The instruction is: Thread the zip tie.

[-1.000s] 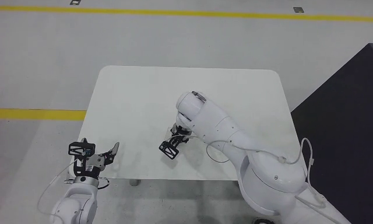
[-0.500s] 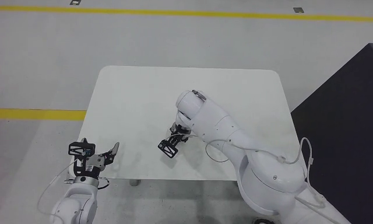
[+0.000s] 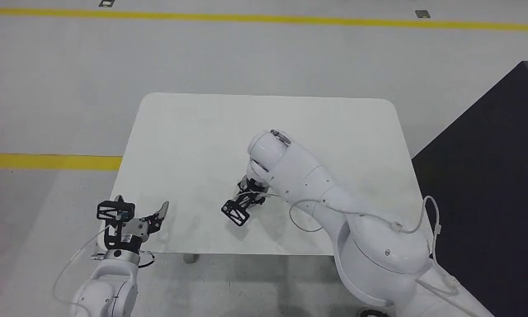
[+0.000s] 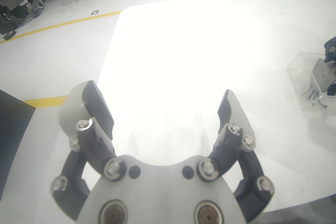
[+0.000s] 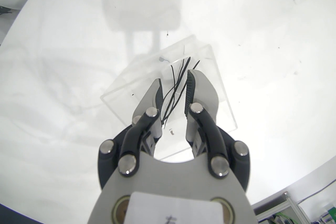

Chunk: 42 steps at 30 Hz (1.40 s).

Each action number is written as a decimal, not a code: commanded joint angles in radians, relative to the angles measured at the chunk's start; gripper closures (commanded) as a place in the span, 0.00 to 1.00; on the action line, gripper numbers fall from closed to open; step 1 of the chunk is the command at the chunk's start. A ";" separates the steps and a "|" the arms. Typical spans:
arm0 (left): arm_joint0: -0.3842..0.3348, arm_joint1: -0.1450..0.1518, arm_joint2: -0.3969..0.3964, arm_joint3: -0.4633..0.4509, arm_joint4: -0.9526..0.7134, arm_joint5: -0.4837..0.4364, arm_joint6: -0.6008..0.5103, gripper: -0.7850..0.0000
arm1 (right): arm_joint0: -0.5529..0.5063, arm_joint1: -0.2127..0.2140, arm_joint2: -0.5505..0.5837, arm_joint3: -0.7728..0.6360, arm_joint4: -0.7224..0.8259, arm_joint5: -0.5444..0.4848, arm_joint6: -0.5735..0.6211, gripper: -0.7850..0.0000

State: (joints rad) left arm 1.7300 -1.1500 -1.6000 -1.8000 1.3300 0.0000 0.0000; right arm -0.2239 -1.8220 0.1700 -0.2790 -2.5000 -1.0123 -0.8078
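Top view: we see the white counter [image 3: 206,135] with the left claw [image 3: 136,211] off its near left corner, fingers spread. The right claw [image 3: 238,211] is low over the near middle of the counter.

Left wrist view: we see the left claw [image 4: 162,107] wide open, holding nothing, over the counter [image 4: 183,51]. A clear box [image 4: 299,64] sits well apart from it on the counter, with thin black zip ties [image 4: 313,97] inside.

Right wrist view: we see the right claw [image 5: 174,76] partly open, at the clear box [image 5: 210,57]. The zip ties [image 5: 174,89] lie in a loose bundle in the box. The strands run between the two fingers, which stand either side and are not clamped on them. We cannot tell whether a pad touches a strand. The box stands on the counter [image 5: 262,25].
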 commanded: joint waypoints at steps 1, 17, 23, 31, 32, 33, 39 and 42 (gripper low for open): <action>0.000 0.000 0.000 0.000 0.000 0.000 0.000 0.00 | -0.003 -0.001 0.000 0.002 0.001 0.000 0.000 0.79; 0.000 0.000 0.000 0.000 0.000 0.000 0.000 0.00 | -0.007 -0.011 0.000 0.038 -0.007 0.000 0.000 1.00; 0.000 0.000 0.000 0.000 0.000 0.000 0.000 0.00 | -0.007 -0.017 0.000 0.041 -0.018 0.000 0.000 1.00; 0.000 0.000 0.000 0.000 0.000 0.000 0.000 0.00 | 0.010 -0.017 0.000 0.026 -0.023 0.000 0.000 1.00; 0.000 0.000 0.000 0.000 0.000 0.000 0.000 0.00 | 0.013 -0.016 0.000 0.020 -0.021 0.000 0.000 1.00; 0.000 0.000 0.000 0.000 0.000 0.000 0.000 0.00 | 0.015 -0.014 0.000 0.011 -0.013 0.000 -0.001 1.00; 0.000 0.000 0.000 0.000 0.000 0.000 0.000 0.00 | 0.021 0.006 0.000 -0.014 -0.003 0.000 0.000 1.00; 0.000 0.000 0.000 0.000 0.000 0.000 0.000 0.00 | 0.018 0.019 0.000 -0.024 0.008 0.000 0.000 1.00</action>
State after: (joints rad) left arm 1.7300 -1.1500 -1.6000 -1.8000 1.3300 0.0000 0.0000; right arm -0.2038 -1.8069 0.1700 -0.2996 -2.4941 -1.0123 -0.8080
